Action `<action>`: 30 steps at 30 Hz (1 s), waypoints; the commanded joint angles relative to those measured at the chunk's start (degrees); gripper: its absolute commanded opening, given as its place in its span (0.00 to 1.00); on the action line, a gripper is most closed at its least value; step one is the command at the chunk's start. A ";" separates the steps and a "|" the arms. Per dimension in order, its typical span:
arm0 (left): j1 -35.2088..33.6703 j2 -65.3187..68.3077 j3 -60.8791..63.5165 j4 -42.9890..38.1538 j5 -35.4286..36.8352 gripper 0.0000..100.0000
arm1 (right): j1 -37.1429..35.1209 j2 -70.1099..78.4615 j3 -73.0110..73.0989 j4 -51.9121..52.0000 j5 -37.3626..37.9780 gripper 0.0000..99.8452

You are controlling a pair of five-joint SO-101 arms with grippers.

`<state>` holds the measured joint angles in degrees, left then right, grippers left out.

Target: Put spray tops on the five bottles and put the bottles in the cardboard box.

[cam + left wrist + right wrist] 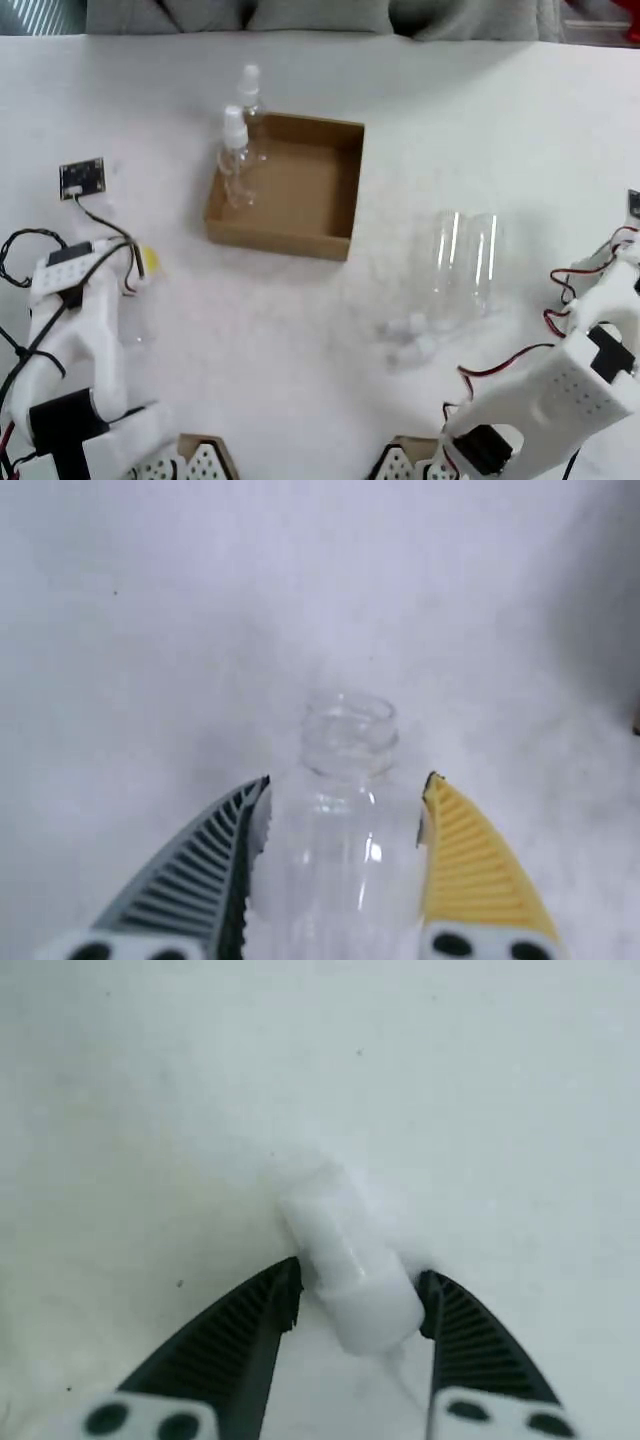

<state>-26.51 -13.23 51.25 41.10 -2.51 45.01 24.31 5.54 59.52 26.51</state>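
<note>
On the left gripper (347,780), the grey ribbed finger (190,880) and the yellow ribbed finger (480,870) press against opposite sides of a clear plastic bottle (340,870). You see its open threaded neck projecting past the fingertips, with no top fitted.

On the right gripper (360,1270), the two black ribbed fingers (230,1340) pinch a white spray top (335,1225) between their tips, above the white table (520,120).

In the high view, locate the brown cardboard box (290,185), open side up, left of the table's centre. Two clear bottles with white spray tops (236,150) stand upright at its far left corner. The nearer one stands inside, against the left wall. You cannot tell whether the farther one is inside.

Two clear uncapped bottles (465,260) lie side by side on the table, right of the box. Loose white spray tops (415,335) lie just in front of them.
</note>
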 commanded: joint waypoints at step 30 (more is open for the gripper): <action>0.31 -2.33 -0.18 -0.79 -0.53 0.03 | 0.31 -7.52 -10.11 10.24 40.00 0.18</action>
<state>-26.51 -13.23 51.25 41.10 -2.51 45.71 20.09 -2.37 71.65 65.63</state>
